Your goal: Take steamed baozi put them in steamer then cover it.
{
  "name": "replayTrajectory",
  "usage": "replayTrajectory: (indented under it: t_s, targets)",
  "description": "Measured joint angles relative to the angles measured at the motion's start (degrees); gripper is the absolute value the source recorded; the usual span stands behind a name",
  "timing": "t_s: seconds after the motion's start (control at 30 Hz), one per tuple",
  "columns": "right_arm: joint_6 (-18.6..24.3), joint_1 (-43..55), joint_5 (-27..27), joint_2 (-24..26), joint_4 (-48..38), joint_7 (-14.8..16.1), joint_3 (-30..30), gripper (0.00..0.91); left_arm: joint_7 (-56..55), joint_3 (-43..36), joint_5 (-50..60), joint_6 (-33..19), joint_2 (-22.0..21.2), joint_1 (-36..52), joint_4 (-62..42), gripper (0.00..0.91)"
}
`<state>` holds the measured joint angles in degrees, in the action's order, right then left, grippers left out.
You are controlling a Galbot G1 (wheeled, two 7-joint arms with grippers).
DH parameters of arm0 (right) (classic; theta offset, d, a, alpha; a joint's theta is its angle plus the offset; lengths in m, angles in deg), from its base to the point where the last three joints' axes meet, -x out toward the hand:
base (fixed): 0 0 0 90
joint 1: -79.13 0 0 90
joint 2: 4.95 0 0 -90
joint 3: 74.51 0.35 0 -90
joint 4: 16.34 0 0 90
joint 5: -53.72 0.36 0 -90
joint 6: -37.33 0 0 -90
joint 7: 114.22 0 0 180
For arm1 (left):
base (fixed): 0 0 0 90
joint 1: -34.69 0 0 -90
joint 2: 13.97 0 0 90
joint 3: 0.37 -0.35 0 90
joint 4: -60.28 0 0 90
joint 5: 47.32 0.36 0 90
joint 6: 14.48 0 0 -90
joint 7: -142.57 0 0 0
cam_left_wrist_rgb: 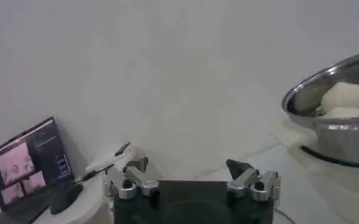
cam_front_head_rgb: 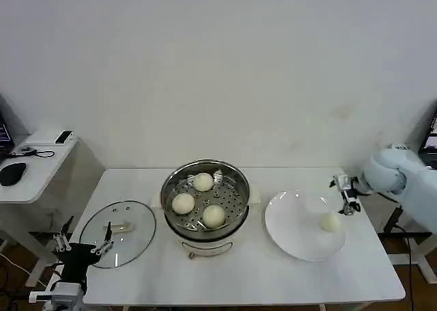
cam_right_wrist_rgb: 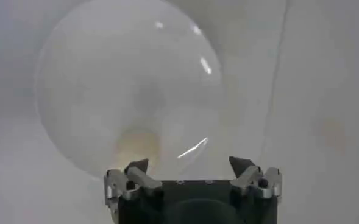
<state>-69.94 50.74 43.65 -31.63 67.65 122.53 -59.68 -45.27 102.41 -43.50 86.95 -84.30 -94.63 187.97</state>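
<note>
Jaws: both sets stand apart, nothing between them.
Left gripper (cam_front_head_rgb: 85, 244): parked off the table's front-left corner, just beside the near rim of the cover (cam_front_head_rgb: 118, 242). Idle by the look of it.
Cover: flat on the table (cam_front_head_rgb: 225, 277) near its left edge, handle up. Clear glass disc, metal rim, pale cream handle in the middle.
Steamer (cam_front_head_rgb: 205, 203): centre of the table, between cover and plate. Shiny round steel pot, perforated tray inside, cream base. Its rim with buns inside also shows from the left wrist view (cam_left_wrist_rgb: 331, 115).
Baozi in steamer: three, smooth round cream-white buns, spread apart on the tray.
Plate (cam_front_head_rgb: 293, 222): right of the steamer, flat glossy white, round.
Last baozi (cam_front_head_rgb: 330, 222): on the plate's right side, toward the table's right edge. From the right wrist it shows as a pale blob (cam_right_wrist_rgb: 139, 146) on the plate, ahead of the jaws and closer to one finger than centred.
Right gripper (cam_front_head_rgb: 348, 196): above the plate's far-right rim, just beside the bun, not touching it.
Key relation: bun lies a little toward the table's front edge from the right jaws. Round, so no long axis to line up with. Right arm is much the nearer.
Next, my guess: right arm drops over the bun; soft dough, so a light squeeze.
</note>
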Motion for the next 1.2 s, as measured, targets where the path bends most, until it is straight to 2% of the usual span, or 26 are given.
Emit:
replayTrajectory:
  t_s: [0.3,0.73,0.93,1.07,1.2]
  targets:
    - [-1.5,-7.7,-0.2,-1.2,-4.2,0.3,5.1,0.907,0.1,0.0,0.3,0.1,-0.1,-0.3,-0.2,0.907]
    - [-1.8,-11.5,-0.4,-4.8,-9.2,0.2,8.3,0.887,0.1,0.3,0.3,0.2,-0.1,-0.2,-0.6,0.907]
    - [-1.8,-11.8,-0.6,-7.0,-11.5,-0.3,8.6,0.816,0.1,0.6,0.3,0.2,0.0,-0.1,-0.7,0.907]
    - [-2.0,-11.9,-1.0,-8.6,-12.8,-0.4,8.7,0.806,0.1,0.7,0.3,0.2,-0.2,-0.1,-0.8,0.907]
    - [-2.2,-12.0,-1.5,-9.6,-13.9,-0.5,8.6,0.746,0.1,0.8,0.3,0.1,-0.3,-0.2,-0.9,0.907]
